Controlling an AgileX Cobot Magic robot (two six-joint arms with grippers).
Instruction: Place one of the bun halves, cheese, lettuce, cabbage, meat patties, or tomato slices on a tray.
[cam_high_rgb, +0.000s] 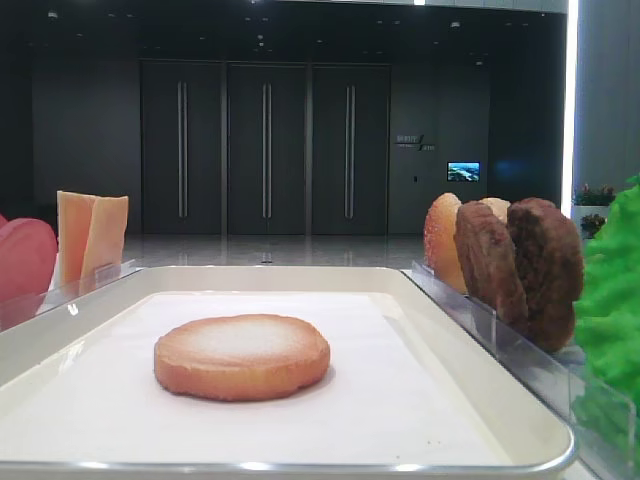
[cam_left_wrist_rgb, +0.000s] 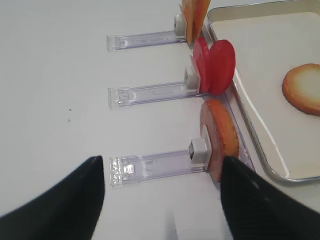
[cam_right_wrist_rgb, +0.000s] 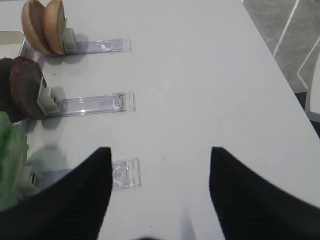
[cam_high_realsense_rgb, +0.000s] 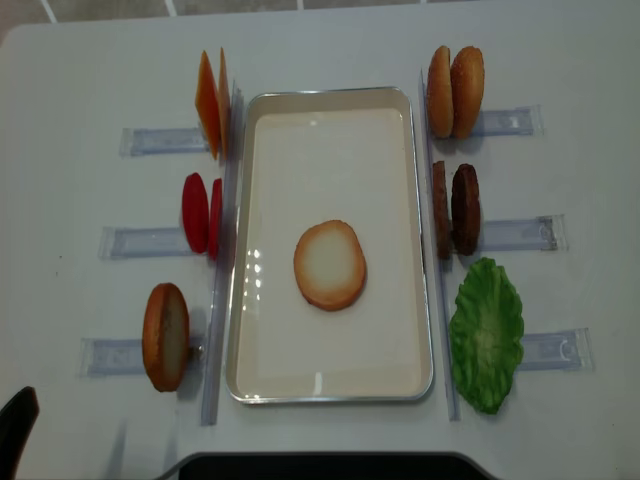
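Note:
A pale-faced bun half (cam_high_realsense_rgb: 330, 264) lies flat in the middle of the cream tray (cam_high_realsense_rgb: 243, 250). Left of the tray stand the cheese (cam_high_realsense_rgb: 208, 103), the tomato slices (cam_high_realsense_rgb: 200, 213) and another bun half (cam_left_wrist_rgb: 220, 135). On its right stand two bun halves (cam_high_realsense_rgb: 455, 90), the meat patties (cam_high_realsense_rgb: 455, 208) and the lettuce (cam_high_realsense_rgb: 487, 332). No cabbage is in view. My left gripper (cam_left_wrist_rgb: 161, 170) is open over the table, with that standing bun half just ahead of its right finger. My right gripper (cam_right_wrist_rgb: 160, 155) is open over bare table, right of the lettuce (cam_right_wrist_rgb: 10, 160), holding nothing.
Clear plastic holders (cam_left_wrist_rgb: 150, 167) stretch outward from each standing item on both sides of the tray. One holder end (cam_right_wrist_rgb: 125, 172) lies by my right gripper's left finger. The table edge and grey floor (cam_right_wrist_rgb: 290, 30) are at the far right.

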